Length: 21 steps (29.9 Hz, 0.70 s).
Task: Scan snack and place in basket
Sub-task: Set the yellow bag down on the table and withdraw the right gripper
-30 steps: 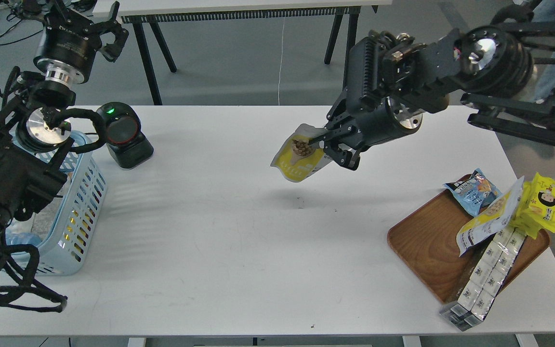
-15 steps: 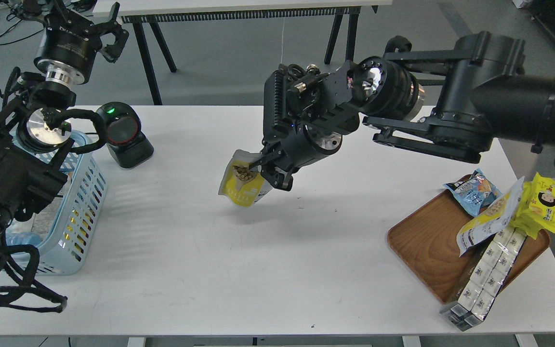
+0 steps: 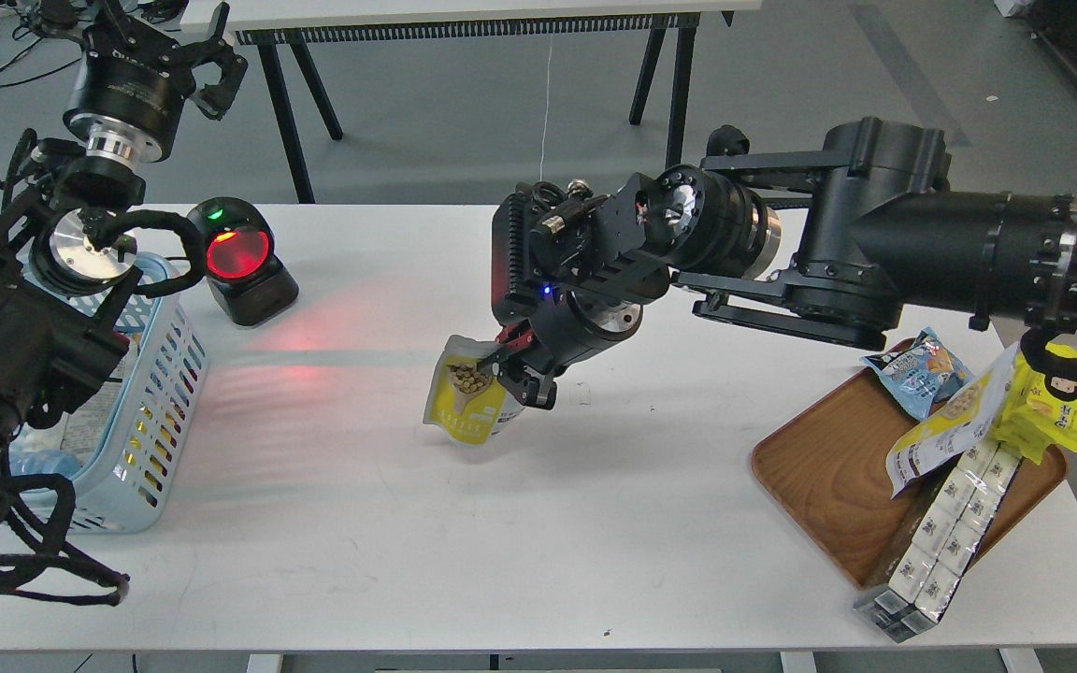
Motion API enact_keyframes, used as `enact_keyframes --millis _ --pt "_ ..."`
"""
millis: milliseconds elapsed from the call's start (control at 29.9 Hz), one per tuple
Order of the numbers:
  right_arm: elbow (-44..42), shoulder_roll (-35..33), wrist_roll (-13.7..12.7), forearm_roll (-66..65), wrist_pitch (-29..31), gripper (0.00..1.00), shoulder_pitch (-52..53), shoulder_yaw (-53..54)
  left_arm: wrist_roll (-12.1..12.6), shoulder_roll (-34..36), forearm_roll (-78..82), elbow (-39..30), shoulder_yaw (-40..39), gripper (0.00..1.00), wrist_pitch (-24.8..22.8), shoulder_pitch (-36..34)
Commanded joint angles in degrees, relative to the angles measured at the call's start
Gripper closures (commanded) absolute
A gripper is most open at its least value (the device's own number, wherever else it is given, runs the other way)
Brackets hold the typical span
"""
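Observation:
The snack (image 3: 464, 404), a flat yellow pouch picturing round brown pieces, hangs just above the table's middle. My right gripper (image 3: 504, 366) is shut on its upper right part. The pouch's front faces left toward a black scanner (image 3: 239, 262), whose window glows red and throws red light across the table. The light-blue basket (image 3: 150, 402) stands at the left edge, partly hidden by my left arm. My left gripper (image 3: 207, 58) is raised high at the far left, above and behind the basket, with its fingers spread and empty.
A brown wooden tray (image 3: 828, 477) at the right holds a longer yellow-and-white pouch (image 3: 945, 421), a small blue packet (image 3: 917, 369), a yellow packet (image 3: 1053, 402) and white boxes (image 3: 945, 533). Another table's legs stand behind.
My right gripper has carried the snack left and down, closer to the table. The scanner's window, dark before, now glows red. My left arm has not moved.

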Motion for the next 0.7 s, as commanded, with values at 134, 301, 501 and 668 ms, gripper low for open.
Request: enact_keyframes --millis 134,301,501,668 --pt "0.11 0.03 0.0 -0.37 0.03 0.97 -0.44 -0.94 -0.01 0.07 0.0 0.0 -0.02 0.0 0.0 0.06" --pt "0.37 -0.05 0.0 -0.37 0.03 0.95 -0.09 -1.38 -0.01 0.07 0.0 0.0 -0.02 0.0 0.0 0.06" --pt "1.42 -0.76 0.0 0.5 0.03 0.66 0.7 -0.51 -0.01 0.16 0.0 -0.09 -0.02 0.0 0.0 0.15" --pt "6.25 -6.37 0.0 0.86 0.21 0.48 3.07 1.51 0.25 0.16 0.0 -0.18 -0.02 0.0 0.0 -0.03"
